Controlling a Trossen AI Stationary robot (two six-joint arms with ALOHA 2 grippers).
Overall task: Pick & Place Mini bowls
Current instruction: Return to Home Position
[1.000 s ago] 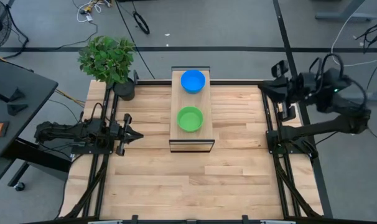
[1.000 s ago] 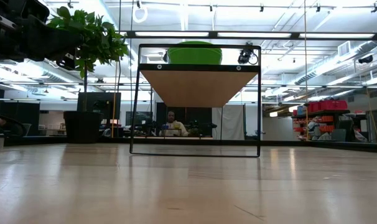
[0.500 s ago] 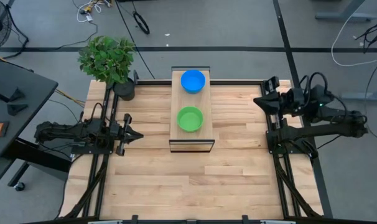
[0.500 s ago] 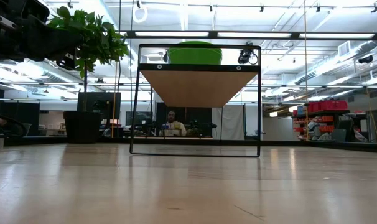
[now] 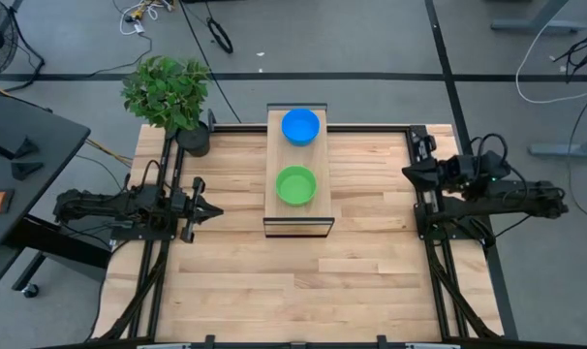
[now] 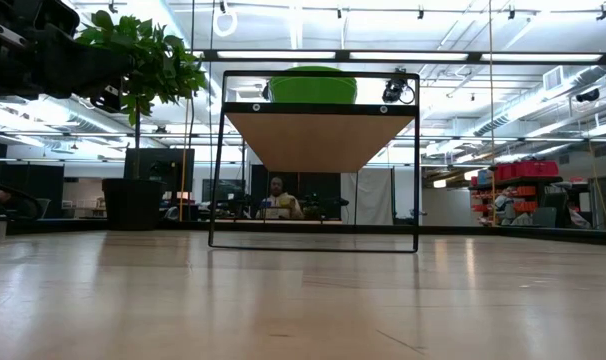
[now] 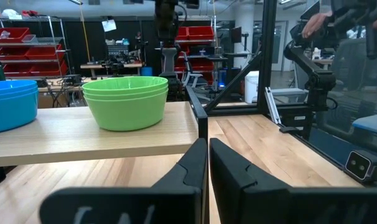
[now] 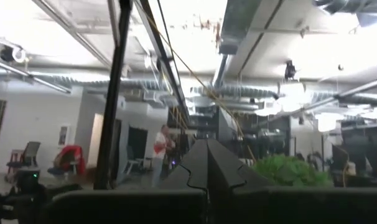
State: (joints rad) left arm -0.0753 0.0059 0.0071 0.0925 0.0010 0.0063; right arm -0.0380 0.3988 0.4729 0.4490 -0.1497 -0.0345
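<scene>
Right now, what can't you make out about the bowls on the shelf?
High view: bowl count in the green stack and blue stack; only top bowls show.
Low view: blue stack, hidden behind the green one and the shelf.
Left wrist view: blue stack cut off by the edge.
Right wrist view: no bowls; it faces the ceiling.

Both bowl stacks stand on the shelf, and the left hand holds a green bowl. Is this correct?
No: the left hand is shut and empty, as the left wrist view shows. The green bowls and blue bowls do stand on the shelf.
</scene>
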